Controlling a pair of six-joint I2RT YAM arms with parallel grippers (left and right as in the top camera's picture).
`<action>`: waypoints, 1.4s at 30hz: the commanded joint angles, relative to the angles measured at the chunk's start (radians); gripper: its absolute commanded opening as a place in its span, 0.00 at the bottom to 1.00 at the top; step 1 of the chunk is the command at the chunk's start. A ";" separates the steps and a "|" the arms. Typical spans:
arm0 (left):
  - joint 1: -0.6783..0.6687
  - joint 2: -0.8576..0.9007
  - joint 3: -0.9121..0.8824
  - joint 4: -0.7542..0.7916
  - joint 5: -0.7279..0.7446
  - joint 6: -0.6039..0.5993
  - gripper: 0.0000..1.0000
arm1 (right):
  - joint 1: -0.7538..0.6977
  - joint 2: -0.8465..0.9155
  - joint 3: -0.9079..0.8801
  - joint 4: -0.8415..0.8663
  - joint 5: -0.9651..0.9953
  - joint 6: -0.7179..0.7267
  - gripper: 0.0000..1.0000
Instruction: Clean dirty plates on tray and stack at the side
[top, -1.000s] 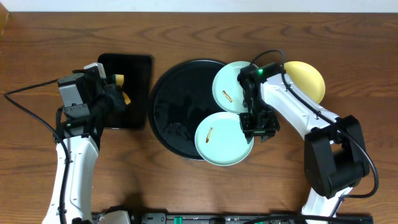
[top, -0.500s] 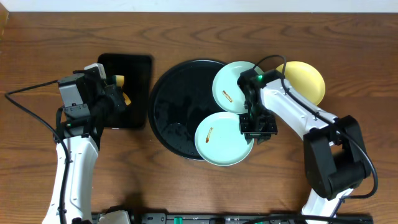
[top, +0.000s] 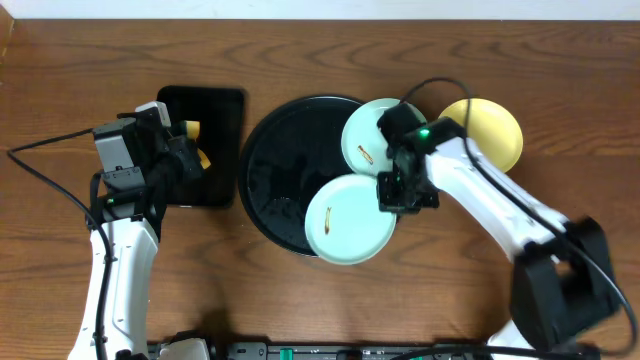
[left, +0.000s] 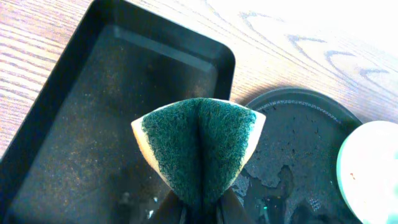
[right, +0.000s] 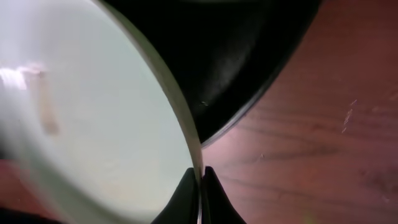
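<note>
**A:** What's new on the tray (top: 270, 200)?

**B:** The near green plate (top: 345, 222) sits a little further left than a second ago, overlapping the tray's near-right rim. The right gripper (top: 397, 195) has just pinched its right edge.

**A:** So scrubbing comes next?

**B:** Likely. At the left, the left gripper (left: 199, 210) clenches the sponge (left: 198, 146) over the rectangular tray (left: 74, 124).

The brown wooden table (top: 300, 310) carried a round black tray (top: 280, 170) just beside the right gripper (top: 393, 195), a pale yellow plate (top: 495, 135) near its other side, and a rectangular black tray (top: 215, 115) beneath the left gripper (top: 197, 157).
</note>
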 joint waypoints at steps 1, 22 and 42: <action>0.004 -0.001 0.010 0.006 0.006 0.021 0.07 | 0.008 -0.109 0.031 0.051 0.059 0.018 0.01; -0.051 -0.001 0.010 0.016 0.006 0.120 0.07 | 0.200 -0.031 0.030 0.332 0.514 -0.008 0.01; -0.406 0.000 -0.023 -0.032 0.006 0.119 0.07 | 0.069 0.014 0.030 0.249 0.083 0.044 0.01</action>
